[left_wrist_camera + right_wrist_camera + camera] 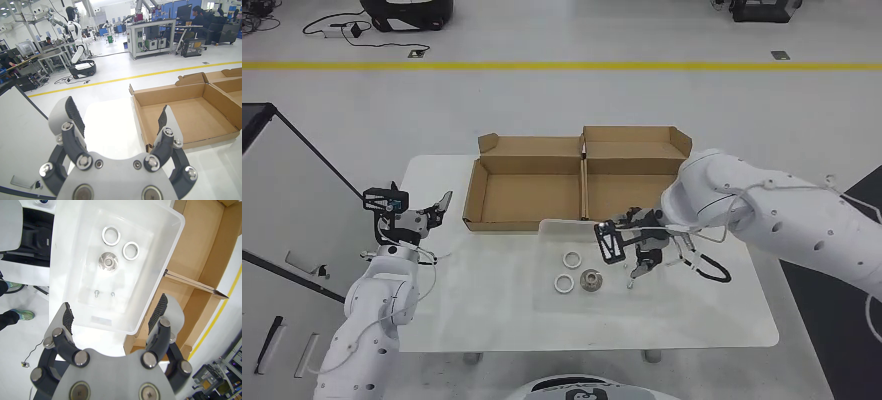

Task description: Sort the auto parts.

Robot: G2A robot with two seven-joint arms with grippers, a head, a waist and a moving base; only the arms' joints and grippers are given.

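Note:
A clear plastic tray (170, 243) holds two pale rings (111, 235) (131, 250), a round metal hub (108, 262) and two small bolts (96, 293) (112, 294). In the top view the rings (571, 260) (563, 284) and hub (590, 281) lie at the table's middle. My right gripper (115, 311) hovers open over the tray's end nearest the bolts, holding nothing; from above the right gripper (610, 245) is just right of the parts. My left gripper (118, 111) stands open and empty at the table's left edge (435, 210), facing the left cardboard box (189, 113).
Two open, shallow cardboard boxes (525, 190) (632, 185) sit side by side at the back of the white table (492, 310), touching the tray's far rim. A slanted white board (292, 190) stands left of the table.

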